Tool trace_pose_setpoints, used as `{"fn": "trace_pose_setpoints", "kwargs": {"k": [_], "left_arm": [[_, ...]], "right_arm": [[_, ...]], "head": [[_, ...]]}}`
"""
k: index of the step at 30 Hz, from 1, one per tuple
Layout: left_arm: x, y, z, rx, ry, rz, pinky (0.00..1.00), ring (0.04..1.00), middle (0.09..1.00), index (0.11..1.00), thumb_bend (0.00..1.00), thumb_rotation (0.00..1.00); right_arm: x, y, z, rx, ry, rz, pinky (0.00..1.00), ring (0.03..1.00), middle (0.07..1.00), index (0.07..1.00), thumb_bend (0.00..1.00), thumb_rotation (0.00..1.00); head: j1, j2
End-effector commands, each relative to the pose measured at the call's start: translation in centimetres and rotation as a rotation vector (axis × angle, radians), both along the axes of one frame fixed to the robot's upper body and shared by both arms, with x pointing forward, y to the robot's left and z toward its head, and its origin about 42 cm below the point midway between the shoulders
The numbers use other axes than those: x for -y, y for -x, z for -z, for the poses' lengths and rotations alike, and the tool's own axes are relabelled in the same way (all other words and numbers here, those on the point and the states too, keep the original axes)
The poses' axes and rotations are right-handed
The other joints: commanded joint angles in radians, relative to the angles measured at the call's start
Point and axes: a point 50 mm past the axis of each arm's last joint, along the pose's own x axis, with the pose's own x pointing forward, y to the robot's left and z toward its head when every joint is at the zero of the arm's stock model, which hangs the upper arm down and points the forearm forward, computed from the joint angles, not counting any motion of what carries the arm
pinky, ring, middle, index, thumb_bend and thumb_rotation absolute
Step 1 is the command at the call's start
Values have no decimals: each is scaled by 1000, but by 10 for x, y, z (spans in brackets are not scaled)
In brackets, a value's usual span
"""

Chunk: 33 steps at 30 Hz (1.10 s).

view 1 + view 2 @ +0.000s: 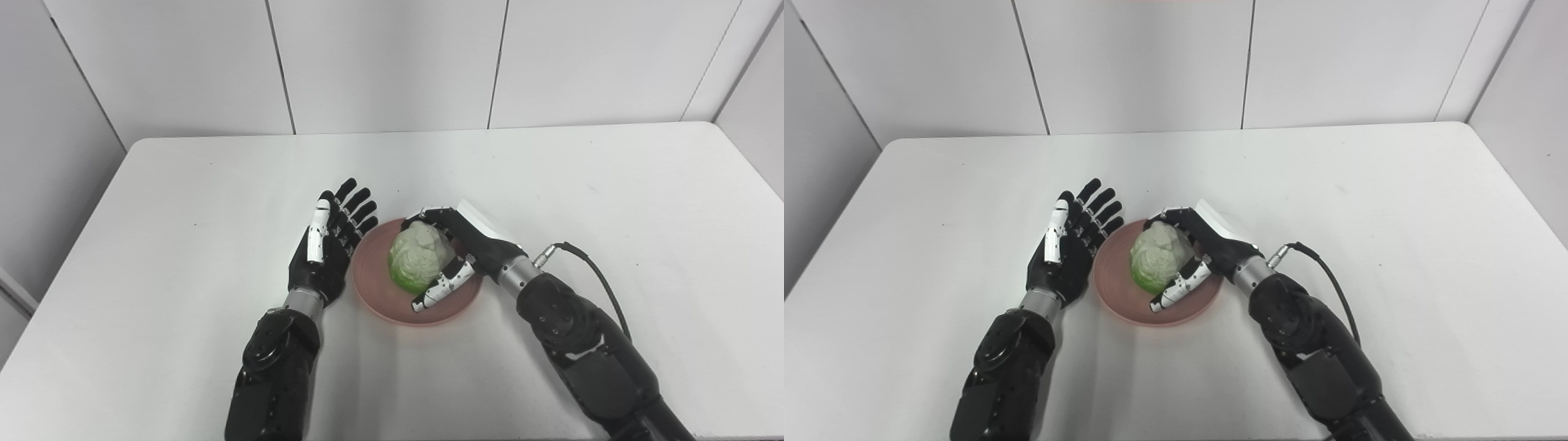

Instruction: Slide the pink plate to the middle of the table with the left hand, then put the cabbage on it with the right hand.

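Cabbage sits on the pink plate mid-surface, the right hand wrapped around it; left hand spread, holding nothing, just beside the plate's rim.

A white surface carries a pink plate near its middle. A pale green cabbage sits on the plate. The right robot hand reaches in from 5 o'clock, its fingers and thumb wrapped around the cabbage. At the plate's 9 o'clock, the left robot hand lies just beside the rim, fingers spread and empty.
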Motion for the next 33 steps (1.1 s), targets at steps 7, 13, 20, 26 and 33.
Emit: {"fn": "trace_pose_setpoints", "kwargs": {"k": [7,13,20,26,33], "left_arm": [[-1,9,20,-118,-18,13,871,879,889,889,362,1000],[-1,8,20,-122,-25,11,865,872,888,893,362,1000],[0,7,19,-123,-29,17,883,883,896,899,368,1000],[-1,7,18,-125,-16,20,894,897,905,900,379,1000],[-3,9,14,-96,-26,-7,879,888,887,876,360,1000]], "right_arm": [[-9,1,-34,122,66,-120,757,818,844,855,911,332],[-9,-2,-41,110,100,-146,819,911,944,976,999,515],[-10,-2,-47,115,102,-139,845,964,1000,1000,1000,618],[-9,-1,-54,133,95,-138,845,976,1000,1000,1000,631],[11,7,-77,220,-50,-80,869,984,1000,1000,1000,646]], "head": [[0,3],[0,4],[0,4],[-1,2],[-13,-4]]}}
